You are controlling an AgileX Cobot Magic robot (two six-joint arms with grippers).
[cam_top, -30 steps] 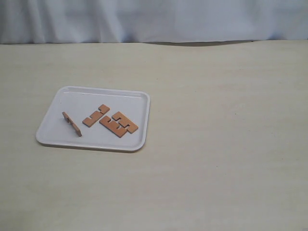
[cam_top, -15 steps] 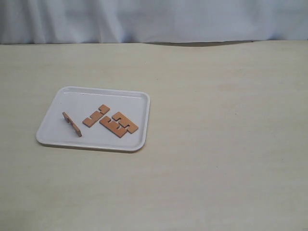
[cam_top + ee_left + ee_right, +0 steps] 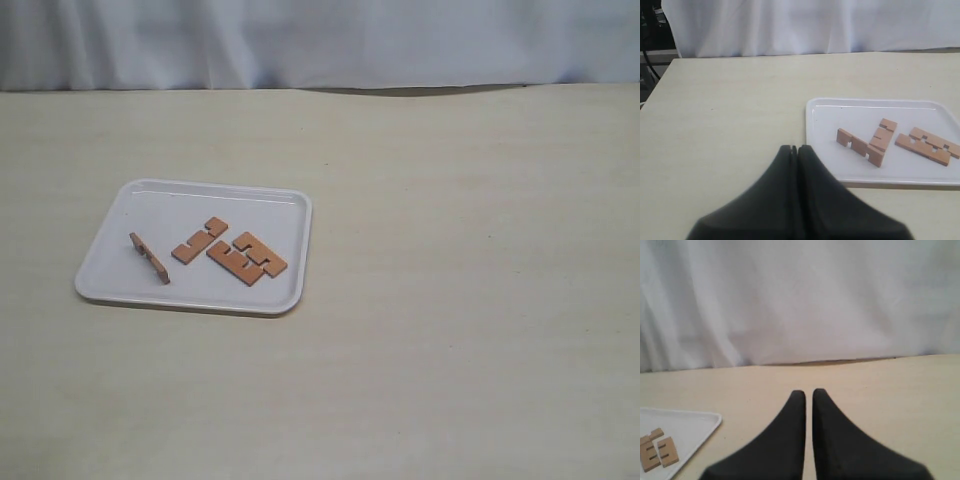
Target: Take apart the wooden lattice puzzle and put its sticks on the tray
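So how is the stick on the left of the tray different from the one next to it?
The left stick stands up on its thin edge, while its neighbour lies flat. The left stick and its neighbour also slant opposite ways. Both are brown wood with notches, and both sit apart from each other in the white tray.

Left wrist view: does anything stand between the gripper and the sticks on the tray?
Nothing visible does. Between the shut left gripper and the sticks there is only bare table and the low rim of the tray.
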